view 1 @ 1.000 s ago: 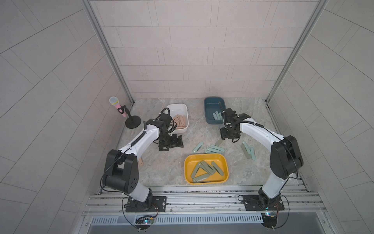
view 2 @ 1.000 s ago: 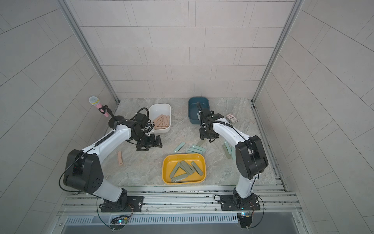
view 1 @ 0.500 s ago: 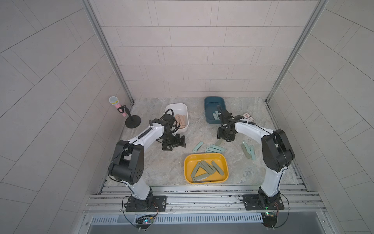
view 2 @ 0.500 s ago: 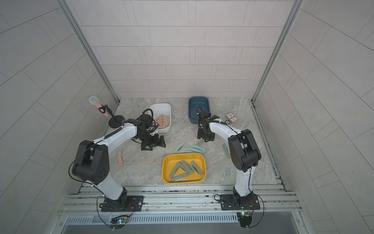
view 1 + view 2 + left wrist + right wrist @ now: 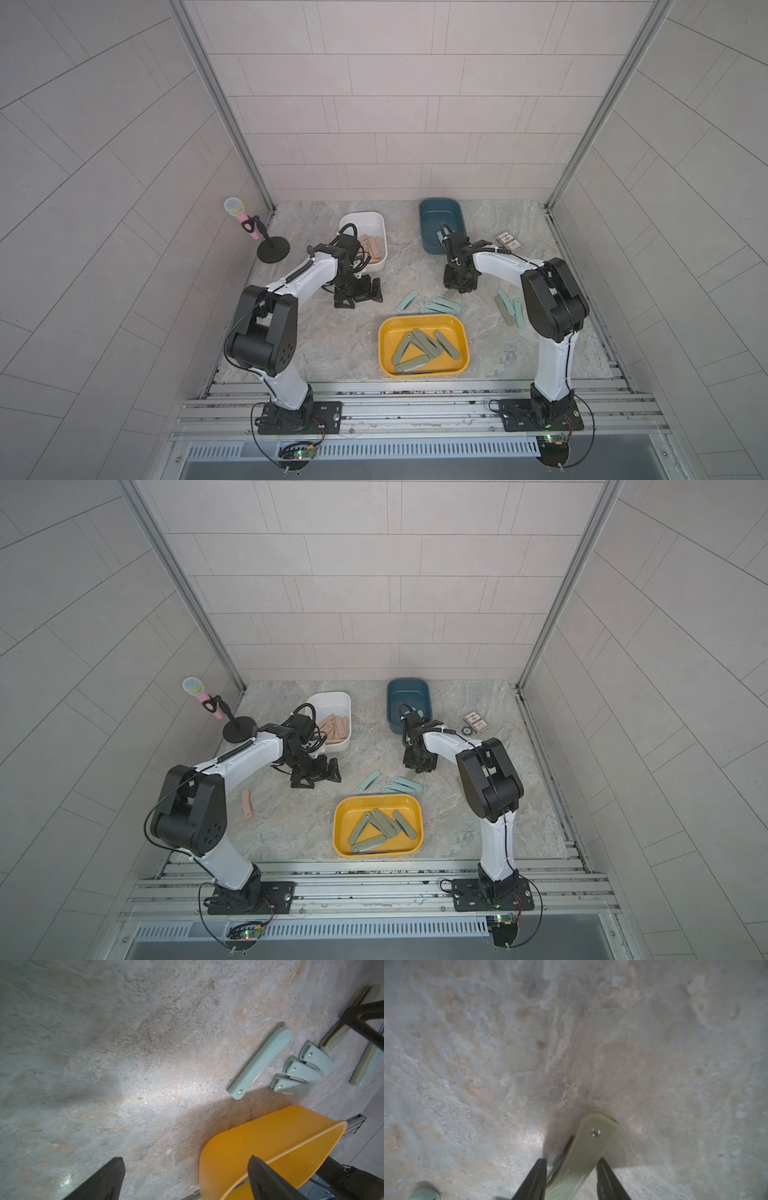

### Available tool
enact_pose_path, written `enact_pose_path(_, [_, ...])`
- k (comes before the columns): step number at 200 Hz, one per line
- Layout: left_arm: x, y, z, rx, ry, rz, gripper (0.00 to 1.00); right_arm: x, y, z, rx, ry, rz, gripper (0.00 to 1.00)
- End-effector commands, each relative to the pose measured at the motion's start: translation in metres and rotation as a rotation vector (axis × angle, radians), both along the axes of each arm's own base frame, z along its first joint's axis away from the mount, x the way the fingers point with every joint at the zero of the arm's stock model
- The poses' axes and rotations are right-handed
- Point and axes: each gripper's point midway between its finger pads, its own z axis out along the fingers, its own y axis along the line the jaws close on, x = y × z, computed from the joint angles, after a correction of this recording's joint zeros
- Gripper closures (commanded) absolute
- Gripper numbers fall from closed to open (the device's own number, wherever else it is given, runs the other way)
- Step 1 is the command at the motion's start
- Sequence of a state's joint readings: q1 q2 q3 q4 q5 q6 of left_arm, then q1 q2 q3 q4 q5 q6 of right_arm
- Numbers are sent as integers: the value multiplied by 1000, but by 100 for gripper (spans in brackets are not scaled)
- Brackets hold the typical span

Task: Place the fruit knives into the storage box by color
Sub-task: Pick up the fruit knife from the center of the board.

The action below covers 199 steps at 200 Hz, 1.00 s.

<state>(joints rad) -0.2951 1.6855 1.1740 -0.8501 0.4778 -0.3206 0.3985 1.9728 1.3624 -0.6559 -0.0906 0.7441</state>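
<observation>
My right gripper (image 5: 571, 1159) stands low over the table in front of the dark blue box (image 5: 440, 205) and is shut on an olive-green fruit knife (image 5: 591, 1140), a finger against each long side. The knife's round end with the rivet still touches the table. My left gripper (image 5: 186, 1158) hangs open and empty in front of the white box (image 5: 365, 220), which holds several pink knives (image 5: 372, 245). Pale teal knives (image 5: 440, 306) lie loose between the grippers. Several olive knives (image 5: 415, 345) lie in the yellow box (image 5: 424, 322). One pink knife (image 5: 247, 804) lies by the left arm.
An olive knife (image 5: 504, 305) and a teal knife (image 5: 517, 311) lie beside the right arm. A microphone on a stand (image 5: 272, 249) is at the back left and a card pack (image 5: 509, 241) at the back right. The metal rail (image 5: 415, 390) bounds the front.
My right gripper has moved left, slightly forward and down to the table, and its jaws have narrowed onto the olive knife. The left gripper has drifted slightly right, still open.
</observation>
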Motion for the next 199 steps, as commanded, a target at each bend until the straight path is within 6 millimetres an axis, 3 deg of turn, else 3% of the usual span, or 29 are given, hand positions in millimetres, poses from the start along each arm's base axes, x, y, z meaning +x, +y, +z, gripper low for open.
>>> enact_pose_path(1, [-1,1,-1,12,0,-18,0,-8,-1,-15,-11,45,-10,64])
enact_pose_path(66, [4,0,2,12,-15,-6,0,7,-13,-5,-38,25,7,83])
enact_pose_path(97, [4,1,3,14,-16,1,0,17,-13,7,-43,2,28,85])
enact_pose_path(134, [3,1,9,8,-23,14,0,20,-10,36,-28,-41,56,85])
enact_pose_path(164, [-7,2,8,-2,-19,29,0,3,-4,70,-27,-98,99,84])
enact_pose_path(199, [-24,6,7,17,-25,25,0,-44,3,104,-30,-151,177,84])
